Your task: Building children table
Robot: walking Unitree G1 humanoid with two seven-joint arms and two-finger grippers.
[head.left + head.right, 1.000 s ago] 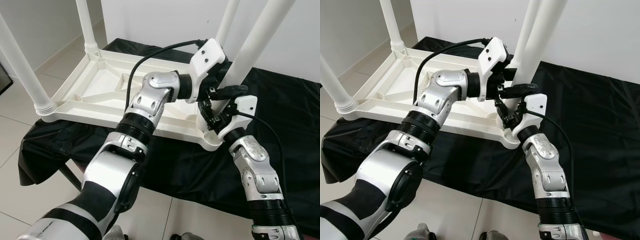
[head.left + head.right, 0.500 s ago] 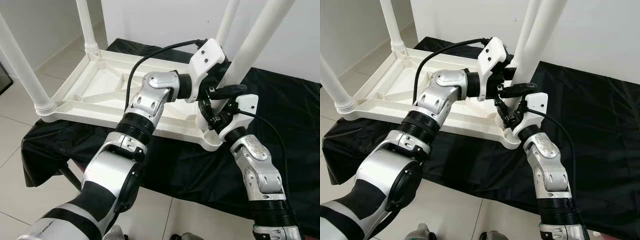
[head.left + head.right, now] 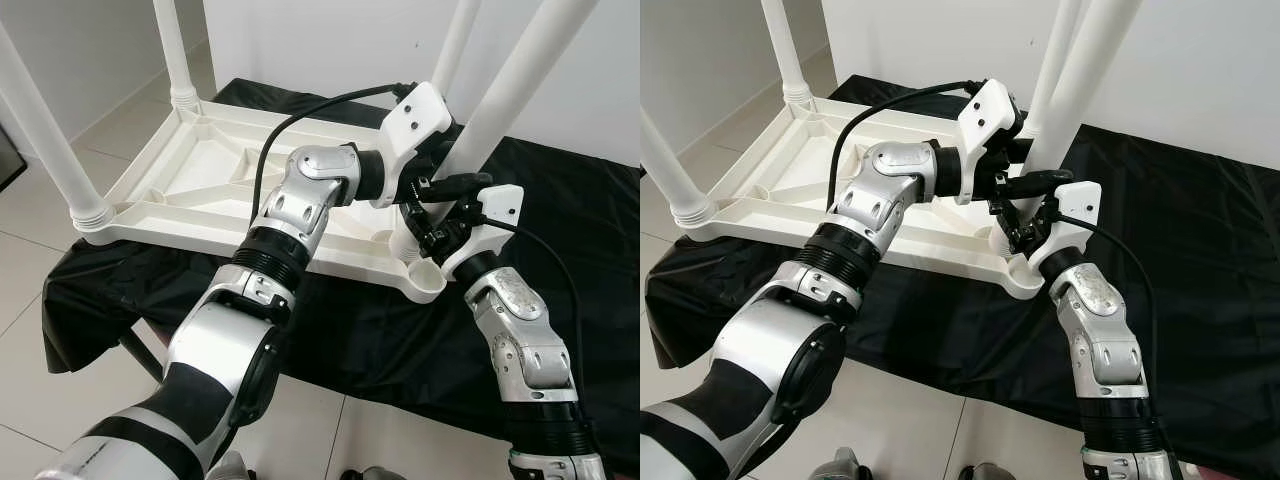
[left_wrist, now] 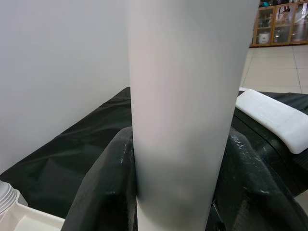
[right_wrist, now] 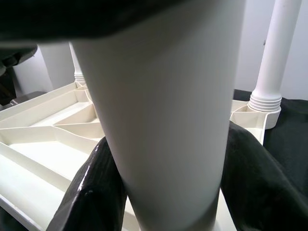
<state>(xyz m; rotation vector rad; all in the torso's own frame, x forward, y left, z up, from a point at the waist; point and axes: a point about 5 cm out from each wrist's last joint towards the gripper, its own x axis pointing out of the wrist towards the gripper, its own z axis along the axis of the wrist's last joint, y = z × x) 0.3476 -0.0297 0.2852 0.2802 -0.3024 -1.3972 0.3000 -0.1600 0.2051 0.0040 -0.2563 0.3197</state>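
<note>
A white children's table top (image 3: 200,190) lies upside down on a black cloth. Three white legs stand in its corners. The fourth leg (image 3: 515,85) leans over the near right corner socket (image 3: 428,278). My left gripper (image 3: 452,182) is shut around this leg a little above its base, and the left wrist view has the leg (image 4: 185,96) between both fingers (image 4: 103,192). My right gripper (image 3: 428,228) is shut on the same leg lower down, just above the socket, with the leg (image 5: 163,120) between its fingers (image 5: 255,183).
The black cloth (image 3: 590,230) covers a low stand and spreads wide to the right. Upright legs rise at the near left (image 3: 45,130), far left (image 3: 172,50) and far right (image 3: 455,45). Tiled floor (image 3: 40,330) lies to the left, and a white wall stands behind.
The held leg has leaned slightly more to the right. My right wrist has shifted a little right and up with it. The left arm has barely moved.
</note>
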